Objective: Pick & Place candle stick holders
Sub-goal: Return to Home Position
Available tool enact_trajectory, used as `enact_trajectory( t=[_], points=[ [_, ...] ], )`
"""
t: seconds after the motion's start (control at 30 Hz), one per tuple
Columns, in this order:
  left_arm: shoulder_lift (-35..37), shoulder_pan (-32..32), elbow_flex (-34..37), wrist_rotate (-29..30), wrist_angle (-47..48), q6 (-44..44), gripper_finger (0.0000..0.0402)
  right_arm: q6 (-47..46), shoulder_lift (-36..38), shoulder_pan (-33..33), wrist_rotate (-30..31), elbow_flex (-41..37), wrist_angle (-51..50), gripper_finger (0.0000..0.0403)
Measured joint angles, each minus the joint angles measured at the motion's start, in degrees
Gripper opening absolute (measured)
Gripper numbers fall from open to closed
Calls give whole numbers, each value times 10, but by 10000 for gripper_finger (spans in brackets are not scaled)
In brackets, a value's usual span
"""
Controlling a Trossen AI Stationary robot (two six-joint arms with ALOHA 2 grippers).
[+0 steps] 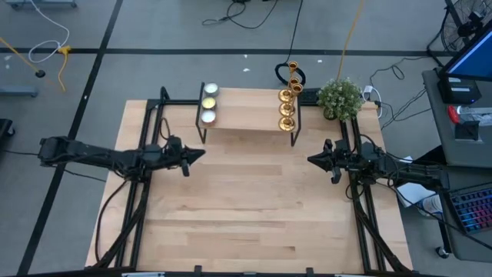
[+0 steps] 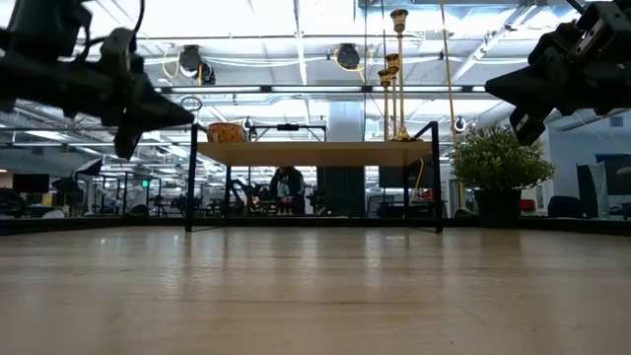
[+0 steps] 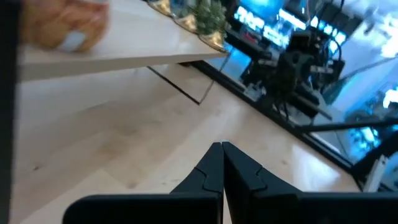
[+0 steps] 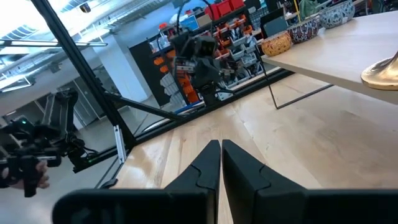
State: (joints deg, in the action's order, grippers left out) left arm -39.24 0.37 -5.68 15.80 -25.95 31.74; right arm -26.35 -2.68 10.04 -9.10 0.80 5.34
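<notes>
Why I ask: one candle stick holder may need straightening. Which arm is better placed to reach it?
Right, probably. The candle stick holders stand at the right end of the shelf, on the side of the right end effector. The left end effector sits nearer the candles at the other end.

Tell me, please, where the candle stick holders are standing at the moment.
In the high view, the candle stick holders stand in a row at the right end of the raised shelf, just left of the potted plant.
</notes>
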Motion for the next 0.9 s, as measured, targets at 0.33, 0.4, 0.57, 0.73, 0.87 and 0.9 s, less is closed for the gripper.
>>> enact_trajectory(
  t=[0.33, 0.4, 0.57, 0.73, 0.87, 0.9],
  points=[
    [0, -2, 49, 29, -69, -42, 0, 0, 0, 0, 0, 0, 0, 9],
    [9, -5, 49, 45, -78, -60, 0, 0, 0, 0, 0, 0, 0, 9],
    [63, -13, 49, 67, -87, -113, 0, 0, 0, 0, 0, 0, 0, 7],
    [165, -23, 48, 65, -30, -168, 0, 0, 0, 0, 0, 0, 0, 9],
    [259, -24, 48, 61, 106, -154, 0, 0, 0, 0, 0, 0, 0, 8],
    [281, -24, 48, 55, 148, -143, 0, 0, 0, 0, 0, 0, 0, 7]
  ],
)
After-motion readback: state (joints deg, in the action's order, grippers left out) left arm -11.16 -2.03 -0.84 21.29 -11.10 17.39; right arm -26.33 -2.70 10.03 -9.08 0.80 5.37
